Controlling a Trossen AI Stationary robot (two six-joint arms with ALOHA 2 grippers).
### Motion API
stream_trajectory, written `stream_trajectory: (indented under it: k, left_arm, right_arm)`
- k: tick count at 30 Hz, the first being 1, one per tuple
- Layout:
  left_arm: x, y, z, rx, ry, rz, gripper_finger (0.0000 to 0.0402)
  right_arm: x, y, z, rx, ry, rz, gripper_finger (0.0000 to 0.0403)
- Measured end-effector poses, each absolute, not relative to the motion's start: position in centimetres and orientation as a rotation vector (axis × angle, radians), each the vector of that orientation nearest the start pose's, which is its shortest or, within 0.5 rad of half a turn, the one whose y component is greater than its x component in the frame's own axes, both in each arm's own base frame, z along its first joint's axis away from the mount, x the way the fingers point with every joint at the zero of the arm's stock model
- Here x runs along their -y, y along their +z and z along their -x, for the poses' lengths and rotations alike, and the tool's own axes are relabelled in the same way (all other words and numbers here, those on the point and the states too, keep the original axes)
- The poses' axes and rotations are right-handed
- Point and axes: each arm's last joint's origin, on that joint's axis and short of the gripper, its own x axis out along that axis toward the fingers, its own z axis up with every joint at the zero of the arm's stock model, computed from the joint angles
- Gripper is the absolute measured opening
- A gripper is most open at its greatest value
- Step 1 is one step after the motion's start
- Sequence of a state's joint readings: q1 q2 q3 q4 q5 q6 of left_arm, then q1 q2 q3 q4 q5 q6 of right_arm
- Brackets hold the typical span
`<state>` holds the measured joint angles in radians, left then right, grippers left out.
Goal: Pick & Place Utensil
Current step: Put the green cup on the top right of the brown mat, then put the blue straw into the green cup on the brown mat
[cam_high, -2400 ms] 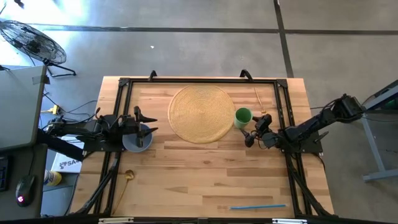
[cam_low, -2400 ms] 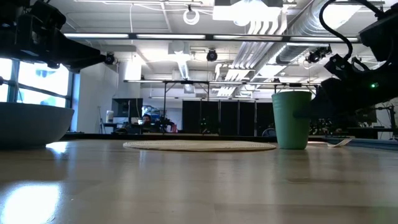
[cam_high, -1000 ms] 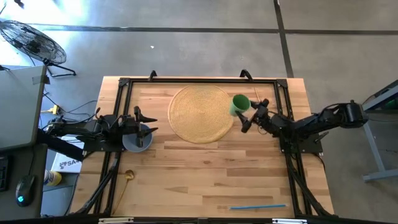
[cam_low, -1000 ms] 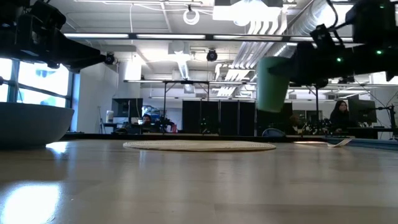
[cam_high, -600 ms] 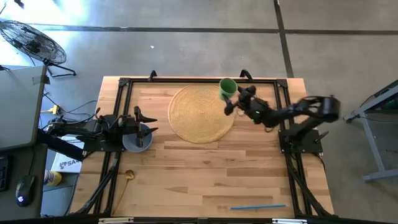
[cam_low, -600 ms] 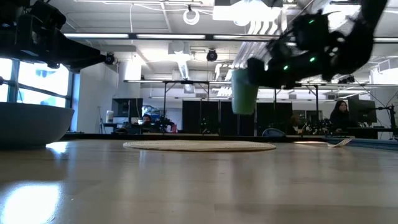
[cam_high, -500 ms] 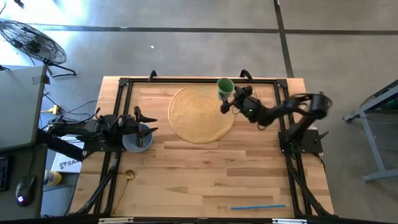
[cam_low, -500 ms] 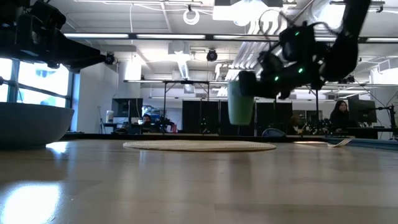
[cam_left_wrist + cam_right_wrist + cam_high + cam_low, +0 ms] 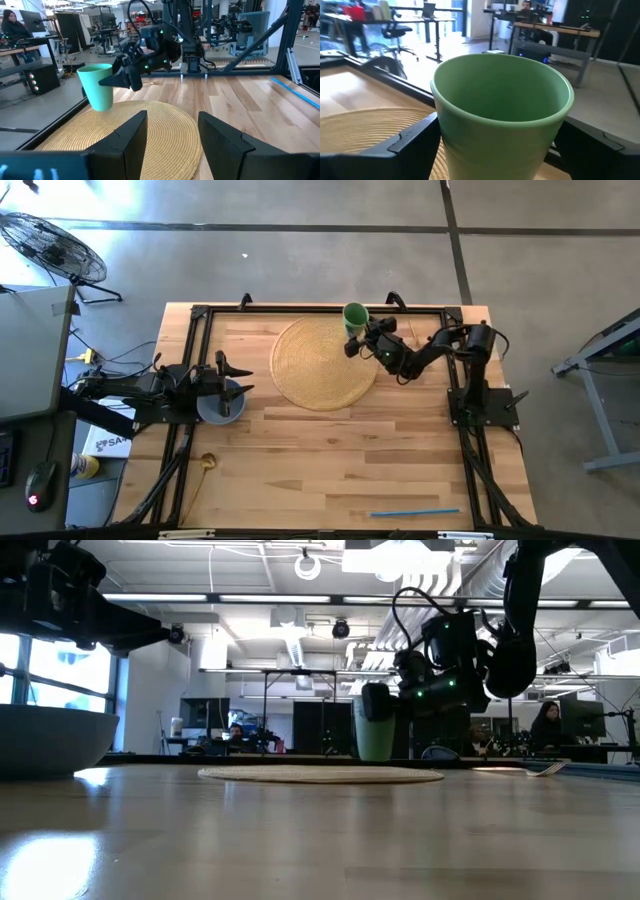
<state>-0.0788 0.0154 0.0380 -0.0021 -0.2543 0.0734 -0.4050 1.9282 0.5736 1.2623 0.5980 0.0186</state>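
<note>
A green cup is held by my right gripper over the far edge of the round woven placemat. The cup also shows in the low view, the left wrist view and the right wrist view. My left gripper is open and empty over a grey-blue bowl at the table's left. A gold spoon lies near the left front. A fork lies on the table at the right. My right gripper pinches the cup's side wall between its two fingers, one on each side, below the rim. The fingers come level from the table's right side. The cup is upright, its mouth up, a little above the placemat's far edge.
A thin blue stick lies near the front edge at the right. A black frame runs along the table's far side and both flanks. Bare wood lies between the placemat and the front edge.
My right gripper has carried the green cup toward the table's far edge and left, from beside the placemat to above its far rim, and has come down. The cup has stayed upright in the hold.
</note>
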Motion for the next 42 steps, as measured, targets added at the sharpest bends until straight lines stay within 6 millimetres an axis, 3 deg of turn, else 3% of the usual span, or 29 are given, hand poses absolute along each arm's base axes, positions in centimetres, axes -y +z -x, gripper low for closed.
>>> stream_trajectory:
  k: [9,20,30,37,42]
  left_arm:
    - [0.0,17.5,-9.6,0.014,0.176,-0.070,0.0172]
    - [0.0,17.5,-9.6,0.014,0.176,-0.070,0.0172]
    - [0.0,17.5,-9.6,0.014,0.177,-0.070,0.0172]
    - [0.0,17.5,-9.6,0.014,0.176,-0.070,0.0172]
    - [0.0,17.5,-9.6,0.014,0.176,-0.070,0.0172]
  right_arm:
    - [14.1,11.1,-28.1,-0.129,-0.998,-0.036,0.0343]
    - [14.5,10.4,-27.9,-0.193,-0.985,-0.085,0.0384]
    - [14.3,8.9,-27.4,-0.352,-0.987,-0.071,0.0397]
    - [13.9,9.9,-27.0,-0.411,-0.972,-0.121,0.0398]
    - [12.4,10.9,-26.6,-0.510,-0.950,-0.177,0.0398]
